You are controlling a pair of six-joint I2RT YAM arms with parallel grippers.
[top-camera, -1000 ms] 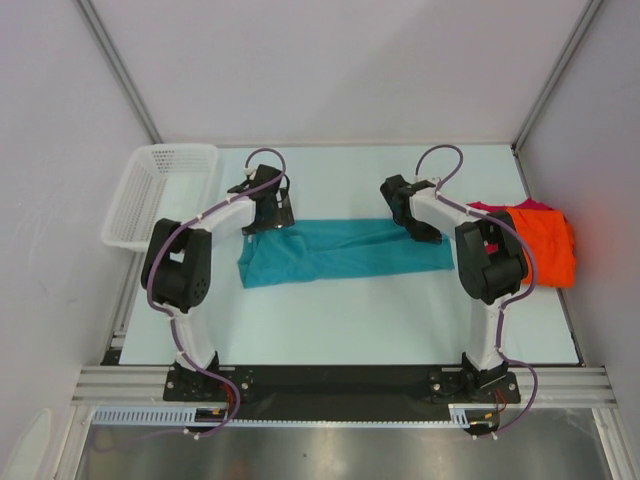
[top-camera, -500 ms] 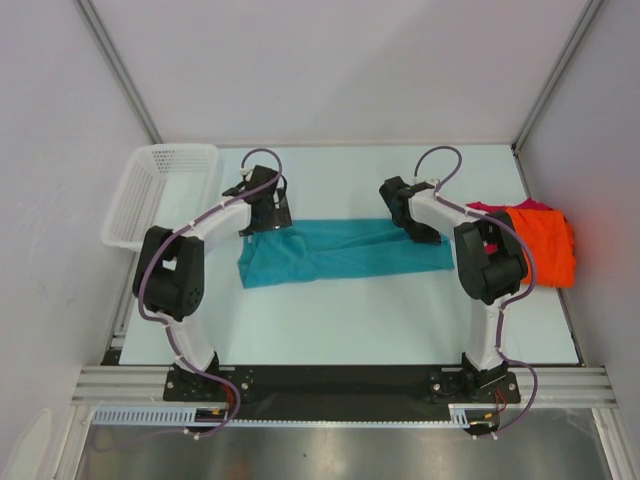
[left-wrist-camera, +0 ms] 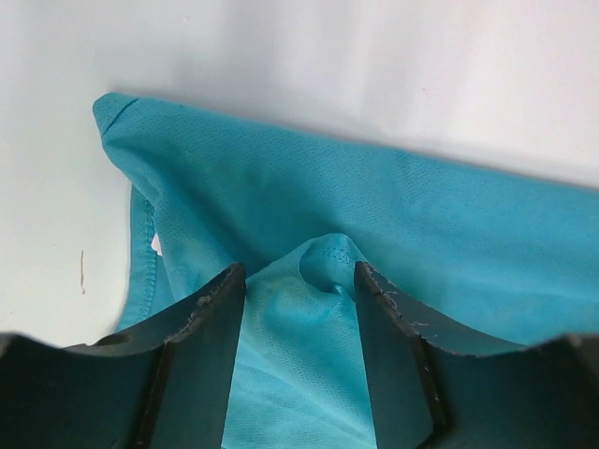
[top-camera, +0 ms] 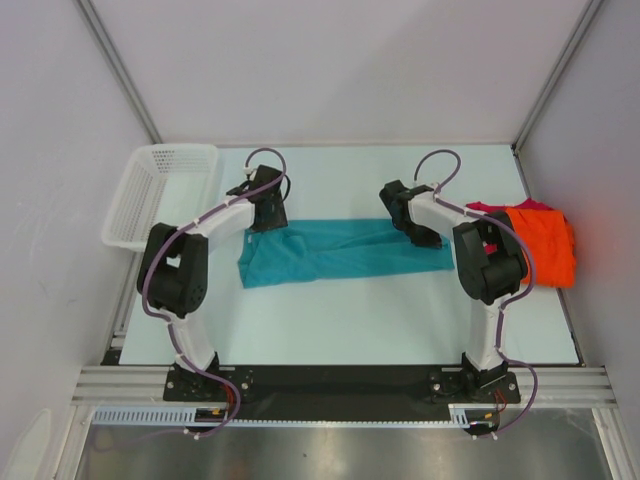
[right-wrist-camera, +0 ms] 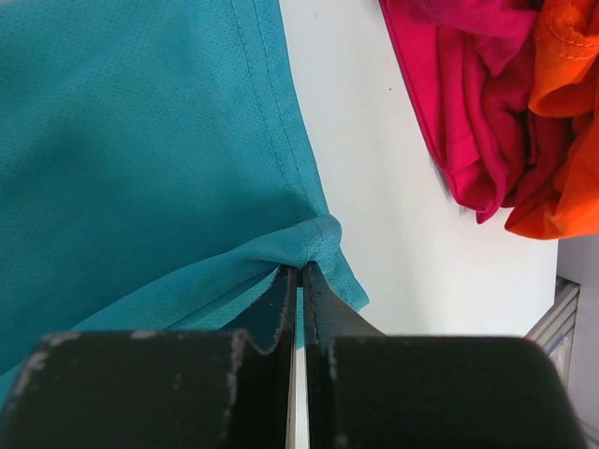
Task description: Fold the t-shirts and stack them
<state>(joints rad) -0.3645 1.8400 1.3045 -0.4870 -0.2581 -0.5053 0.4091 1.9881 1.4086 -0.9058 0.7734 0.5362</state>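
Note:
The teal-blue t-shirt point(top-camera: 340, 252) lies as a long folded strip across the table's middle. My left gripper point(top-camera: 268, 215) is down on its far left corner. In the left wrist view its jaws point(left-wrist-camera: 299, 271) stand apart, with a raised ruck of teal cloth point(left-wrist-camera: 323, 262) between them, touching the right finger. My right gripper point(top-camera: 420, 235) is at the strip's far right corner; the right wrist view shows it point(right-wrist-camera: 301, 268) shut on the teal hem point(right-wrist-camera: 318, 238). The orange t-shirt point(top-camera: 545, 245) and the magenta-red t-shirt point(top-camera: 487, 208) lie heaped at the right edge.
A white mesh basket point(top-camera: 150, 190) stands at the table's far left corner. Walls enclose the table on the left, back and right. The heap of magenta-red cloth point(right-wrist-camera: 468, 94) and orange cloth point(right-wrist-camera: 571, 112) lies close to the right of my right gripper.
My left gripper has settled onto the shirt's far left corner and its jaws have narrowed around a ruck of cloth. The right gripper has stayed shut on its corner.

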